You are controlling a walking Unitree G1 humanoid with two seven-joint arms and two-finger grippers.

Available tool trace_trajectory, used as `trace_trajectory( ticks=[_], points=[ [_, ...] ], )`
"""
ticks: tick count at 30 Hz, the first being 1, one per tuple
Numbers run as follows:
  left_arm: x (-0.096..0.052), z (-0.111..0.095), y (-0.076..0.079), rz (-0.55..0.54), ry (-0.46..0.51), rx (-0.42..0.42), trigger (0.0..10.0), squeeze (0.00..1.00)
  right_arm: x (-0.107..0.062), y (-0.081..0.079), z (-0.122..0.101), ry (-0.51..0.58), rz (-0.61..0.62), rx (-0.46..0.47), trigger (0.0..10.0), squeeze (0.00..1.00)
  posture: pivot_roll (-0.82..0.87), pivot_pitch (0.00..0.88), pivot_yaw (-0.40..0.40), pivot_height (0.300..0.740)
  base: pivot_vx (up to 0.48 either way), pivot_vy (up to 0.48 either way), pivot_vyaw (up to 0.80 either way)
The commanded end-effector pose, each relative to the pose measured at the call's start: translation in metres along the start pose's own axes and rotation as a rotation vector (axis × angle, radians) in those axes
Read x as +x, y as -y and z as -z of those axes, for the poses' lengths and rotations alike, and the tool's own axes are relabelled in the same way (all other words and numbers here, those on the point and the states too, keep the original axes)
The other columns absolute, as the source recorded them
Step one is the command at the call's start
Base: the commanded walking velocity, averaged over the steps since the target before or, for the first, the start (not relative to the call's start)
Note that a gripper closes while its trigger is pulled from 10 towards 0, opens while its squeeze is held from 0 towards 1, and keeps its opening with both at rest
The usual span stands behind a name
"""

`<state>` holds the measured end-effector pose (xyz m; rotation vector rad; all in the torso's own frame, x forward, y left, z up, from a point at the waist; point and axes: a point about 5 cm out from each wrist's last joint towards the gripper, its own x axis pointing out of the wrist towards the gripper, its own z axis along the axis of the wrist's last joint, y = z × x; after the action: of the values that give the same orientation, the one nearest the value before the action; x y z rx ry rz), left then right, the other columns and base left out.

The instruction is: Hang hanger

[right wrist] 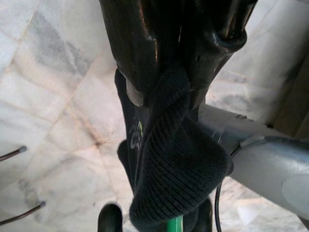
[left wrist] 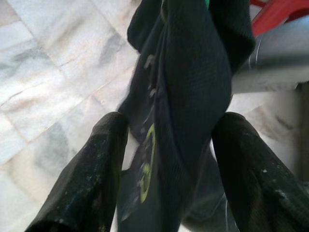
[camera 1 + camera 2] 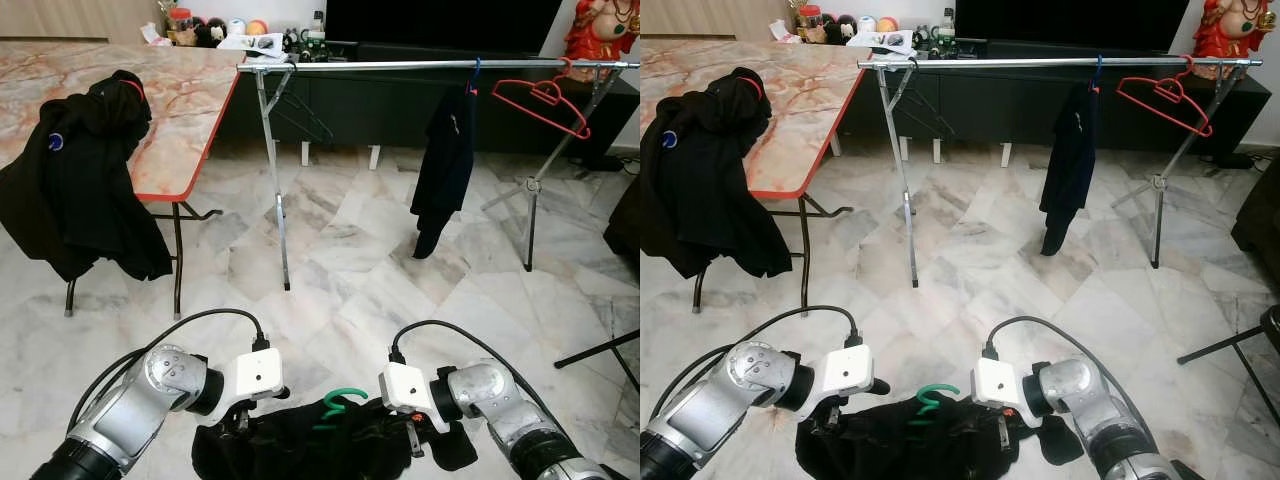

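One green hanger [image 3: 340, 404] carried a dark garment [image 3: 300, 450], held low and near between both grippers, well short of the rail. Only its hook stuck up clear of the cloth. The left gripper [image 3: 238, 420] stood open around the garment's left shoulder; in the left wrist view its two black fingers [image 2: 87, 174] stood apart with fabric bunched between them, so no hold on the cloth yet. The right gripper [image 3: 412, 432] held the right shoulder, and in the right wrist view its fingers [image 1: 145, 43] were pinched narrow on a knit fold, green hanger showing just beyond.

Judged step: carry to the rail, hanging not yet done. The silver rail [image 3: 440, 65] ran across the far side, left to right. A dark shirt [image 3: 445, 165] hung at its middle-right, a red hanger [image 3: 545, 98] further right, a thin dark hanger [image 3: 300, 115] near the left leg. The free stretch between the dark hanger and the shirt looked the best target.

To do it well: close the left gripper on the cloth, keep both grips level so the hook stays upright, lift above the rail, bring the hook's open side over it, lower, then release. Risk: cloth slipping off the hanger, since the grip looked to be on fabric. A marble-look table [image 3: 190, 100] with a black jacket [image 3: 85, 180] stood far left, out of the path.
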<state>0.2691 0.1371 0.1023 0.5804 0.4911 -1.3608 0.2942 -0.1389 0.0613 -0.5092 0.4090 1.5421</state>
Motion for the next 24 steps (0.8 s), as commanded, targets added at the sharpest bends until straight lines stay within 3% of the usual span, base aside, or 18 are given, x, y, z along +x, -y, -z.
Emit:
trace_trajectory(
  ticks=[1, 10, 13, 14, 15, 16, 24],
  points=[
    [0.000, -0.002, 0.000, 0.015, 0.029, -0.037, 10.0, 0.00, -0.001, 0.009, -0.015, 0.064, 0.040, -0.044, 0.0, 0.00, 0.12, 0.081, -0.022, 0.740, 0.000, 0.000, 0.00],
    [0.004, -0.007, 0.005, 0.063, 0.060, -0.070, 9.2, 0.00, 0.009, 0.011, -0.026, 0.110, 0.042, -0.061, 0.0, 0.00, 0.12, 0.079, -0.022, 0.740, 0.000, 0.000, 0.00],
    [0.007, -0.008, 0.004, 0.063, 0.068, -0.076, 7.0, 0.00, 0.009, 0.013, -0.030, 0.122, 0.048, -0.064, 0.0, 0.00, 0.12, 0.077, -0.023, 0.740, 0.000, 0.000, 0.00],
    [0.008, -0.010, 0.004, 0.060, 0.079, -0.080, 3.5, 0.00, 0.010, 0.013, -0.031, 0.124, 0.049, -0.066, 0.0, 0.00, 0.12, 0.077, -0.023, 0.740, 0.000, 0.000, 0.00],
    [0.008, -0.011, 0.004, 0.058, 0.087, -0.084, 3.5, 0.00, 0.010, 0.014, -0.031, 0.126, 0.050, -0.066, 0.0, 0.00, 0.12, 0.077, -0.023, 0.740, 0.000, 0.000, 0.00],
    [0.010, -0.012, 0.005, 0.060, 0.096, -0.089, 0.0, 0.00, 0.010, 0.014, -0.032, 0.129, 0.052, -0.067, 0.0, 0.00, 0.12, 0.075, -0.023, 0.740, 0.000, 0.000, 0.00],
    [0.011, -0.012, 0.005, 0.057, 0.100, -0.098, 0.0, 0.00, 0.011, 0.014, -0.032, 0.135, 0.065, -0.060, 0.0, 0.00, 0.11, 0.069, -0.022, 0.740, 0.000, 0.000, 0.00]
  ],
)
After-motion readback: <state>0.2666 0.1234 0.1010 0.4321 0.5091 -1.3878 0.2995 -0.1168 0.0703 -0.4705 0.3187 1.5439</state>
